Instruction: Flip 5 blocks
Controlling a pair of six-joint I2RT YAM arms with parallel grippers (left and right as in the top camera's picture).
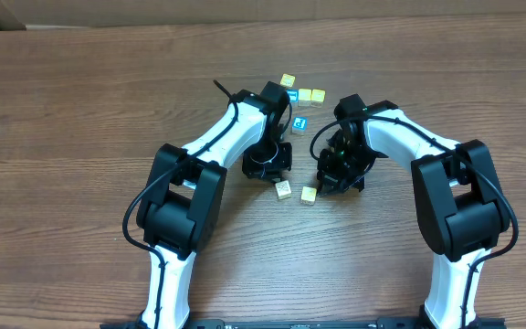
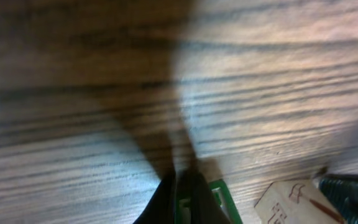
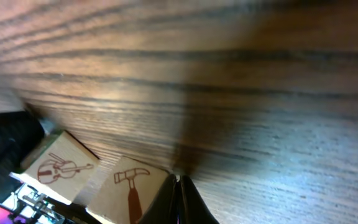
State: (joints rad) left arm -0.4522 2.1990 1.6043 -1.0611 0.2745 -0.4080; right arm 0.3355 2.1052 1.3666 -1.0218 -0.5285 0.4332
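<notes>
Two whitish blocks lie between the arms: one (image 1: 283, 189) nearer the left gripper, one (image 1: 309, 194) by the right. In the right wrist view they show a violin drawing (image 3: 58, 167) and a hammer drawing (image 3: 129, 193). My right gripper (image 3: 180, 186) is shut and empty, tips on the table at the hammer block's right edge. My left gripper (image 2: 182, 190) is shut, tips down against a green block (image 2: 225, 198), with a whitish block (image 2: 291, 202) to its right. From overhead the green block is the whitish one at the left gripper's tips. A blue block (image 1: 299, 124) sits behind both grippers, the right gripper (image 1: 334, 178) included.
A cluster of small cubes lies at the back: yellow ones (image 1: 287, 81), (image 1: 305, 95), (image 1: 319, 95) and a blue-faced one (image 1: 291, 95). Both arms bend inward over the wooden table (image 1: 80, 110), their elbows close to the front edge.
</notes>
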